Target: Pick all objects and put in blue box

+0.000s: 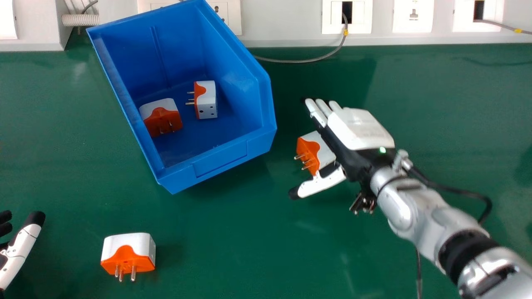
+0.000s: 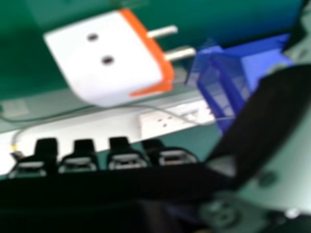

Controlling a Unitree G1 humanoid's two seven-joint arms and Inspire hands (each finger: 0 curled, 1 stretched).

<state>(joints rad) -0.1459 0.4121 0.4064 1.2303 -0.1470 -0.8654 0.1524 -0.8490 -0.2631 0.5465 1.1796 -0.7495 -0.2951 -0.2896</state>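
Pick-up step. Right hand (image 1: 358, 129) open around white-and-orange plastic plug adapter (image 1: 312, 152); blue plastic box (image 1: 220, 160) near back edge of green counter (image 1: 232, 253). Next: curl fingers, lift.

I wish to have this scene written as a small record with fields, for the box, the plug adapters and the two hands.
Box: blue box, open at top, on green table
Inside box: two adapters, white and orange
At right hand: third adapter, between thumb and straight fingers; firm grip unclear
Alone on table: fourth adapter, nearer than box
Left hand: at head view's left edge
Outside box: two adapters
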